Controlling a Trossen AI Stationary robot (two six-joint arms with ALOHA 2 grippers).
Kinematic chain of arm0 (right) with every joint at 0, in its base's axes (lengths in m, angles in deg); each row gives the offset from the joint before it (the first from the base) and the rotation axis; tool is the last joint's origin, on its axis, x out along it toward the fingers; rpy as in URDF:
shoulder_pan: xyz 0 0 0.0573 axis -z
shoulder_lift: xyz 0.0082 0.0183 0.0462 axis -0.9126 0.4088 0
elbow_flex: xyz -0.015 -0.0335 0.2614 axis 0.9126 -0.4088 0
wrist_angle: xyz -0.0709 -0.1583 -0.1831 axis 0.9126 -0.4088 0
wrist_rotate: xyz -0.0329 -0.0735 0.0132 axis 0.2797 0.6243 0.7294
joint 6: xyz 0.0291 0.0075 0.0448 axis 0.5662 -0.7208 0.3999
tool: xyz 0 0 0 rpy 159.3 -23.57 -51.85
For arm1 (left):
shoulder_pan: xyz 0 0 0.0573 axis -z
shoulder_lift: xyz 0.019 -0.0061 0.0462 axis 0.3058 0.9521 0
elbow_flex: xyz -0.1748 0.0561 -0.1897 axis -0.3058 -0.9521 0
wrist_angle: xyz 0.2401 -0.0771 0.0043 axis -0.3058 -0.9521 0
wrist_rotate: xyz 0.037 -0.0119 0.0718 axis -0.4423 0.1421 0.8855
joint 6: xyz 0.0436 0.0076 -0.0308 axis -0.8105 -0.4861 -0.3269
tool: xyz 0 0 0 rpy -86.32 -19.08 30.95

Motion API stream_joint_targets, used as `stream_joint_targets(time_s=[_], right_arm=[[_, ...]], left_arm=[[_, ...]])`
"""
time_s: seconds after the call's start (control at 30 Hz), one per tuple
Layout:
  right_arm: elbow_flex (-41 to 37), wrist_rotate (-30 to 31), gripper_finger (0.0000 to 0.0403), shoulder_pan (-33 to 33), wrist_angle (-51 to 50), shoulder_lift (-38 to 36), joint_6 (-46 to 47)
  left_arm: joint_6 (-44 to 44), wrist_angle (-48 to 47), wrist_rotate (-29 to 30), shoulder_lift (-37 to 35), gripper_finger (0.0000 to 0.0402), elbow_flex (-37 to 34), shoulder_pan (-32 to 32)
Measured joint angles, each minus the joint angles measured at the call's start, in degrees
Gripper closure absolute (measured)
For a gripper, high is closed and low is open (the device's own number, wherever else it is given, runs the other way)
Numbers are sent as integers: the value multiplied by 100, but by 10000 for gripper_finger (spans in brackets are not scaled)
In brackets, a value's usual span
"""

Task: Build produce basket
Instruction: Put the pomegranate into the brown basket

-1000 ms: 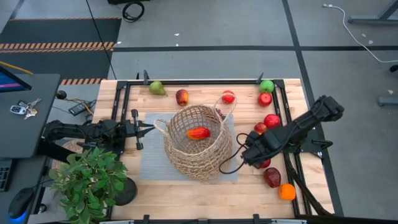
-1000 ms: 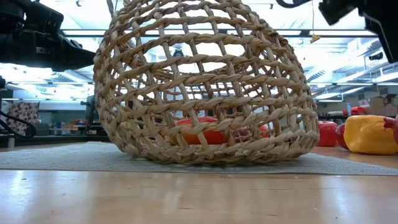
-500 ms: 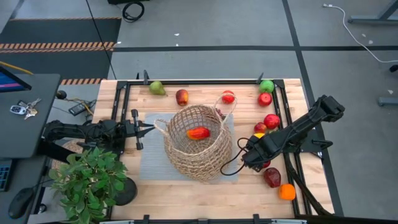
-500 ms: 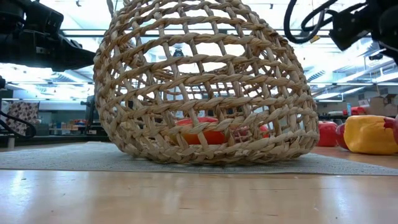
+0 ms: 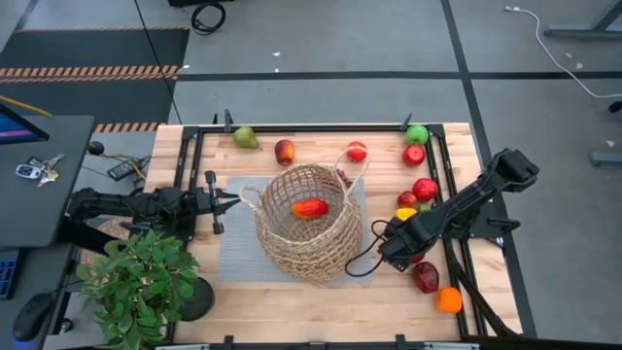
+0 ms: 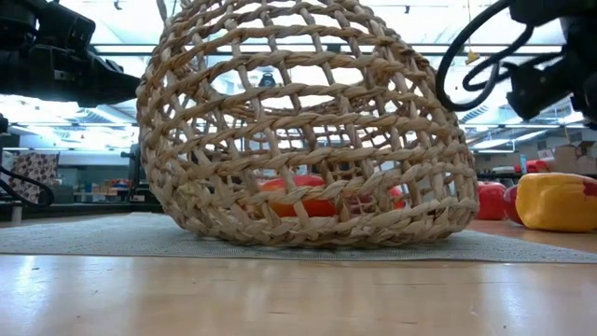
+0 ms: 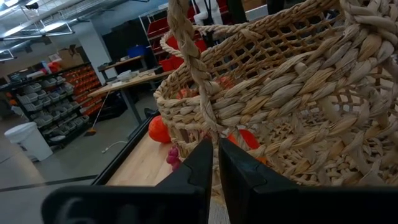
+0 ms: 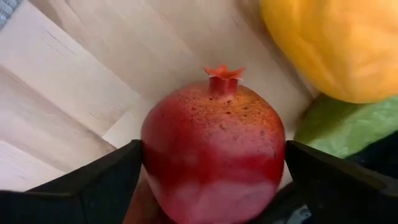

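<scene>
The tan wicker basket (image 5: 309, 222) stands on a grey mat (image 5: 233, 248) at mid-table, with a red-orange pepper (image 5: 309, 207) inside. My left gripper (image 5: 231, 201) is at the basket's left side, shut on its loop handle. My right gripper (image 5: 394, 251) points down, open, right of the basket. Its fingers (image 8: 93, 180) stand on either side of a red pomegranate (image 8: 214, 155) that lies on the wood, and I cannot tell whether they touch it. A yellow pepper (image 8: 336, 43) and a green piece (image 8: 336, 127) lie next to the pomegranate. My left gripper pinches the basket's thin braided loop handle (image 7: 208, 118) between its two fingers. The fingers come level from the table's left and lie across the braid. The basket rests with its bottom on the mat.
Loose produce lies along the far and right sides: a green pear (image 5: 245, 137), apples (image 5: 284, 151) (image 5: 357, 151) (image 5: 414, 155), a green apple (image 5: 417, 134), a dark red piece (image 5: 426, 277) and an orange (image 5: 448, 299). A potted plant (image 5: 146, 282) stands at the near left corner.
My right gripper has come down toward the table beside the basket, over the produce at the right. My left gripper and the basket have kept their place.
</scene>
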Motion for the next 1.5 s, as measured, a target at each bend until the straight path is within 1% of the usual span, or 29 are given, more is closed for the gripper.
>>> stream_joint_targets(time_s=[0.13, 0.33, 0.43, 0.57, 0.7, 0.8, 0.97, 1.23, 1.37, 1.5], right_arm=[[-151, -88, 6, 4, 143, -18, 6], [-64, -149, 10, 22, 151, 7, -40], [50, -148, 25, 19, 174, 19, -200], [173, 37, 44, 20, 129, 19, -351], [332, 43, 47, 24, -46, 19, -512], [657, 157, 47, 25, -121, 17, -677], [1479, 737, 47, 28, -337, 15, -1013], [3131, 1970, 47, 26, -498, 13, -1767], [3876, 2494, 46, 26, -504, 8, -2321], [4522, 3131, 46, 97, -509, 8, -3068]], left_arm=[[0, 0, 0, 0, 369, 0, 0], [0, 1, 0, 0, 374, 0, -1], [0, 0, 0, 0, 373, 0, 0], [0, 0, 0, 0, 368, 0, -1], [0, 0, -1, 0, 366, 0, 1], [0, 1, -1, 0, 367, 0, -1], [0, -2, -1, 0, 372, 0, -1], [0, 0, 0, 0, 366, 0, 1], [0, 0, 0, 0, 369, -1, -1], [0, 0, 0, 0, 373, 0, -1]])
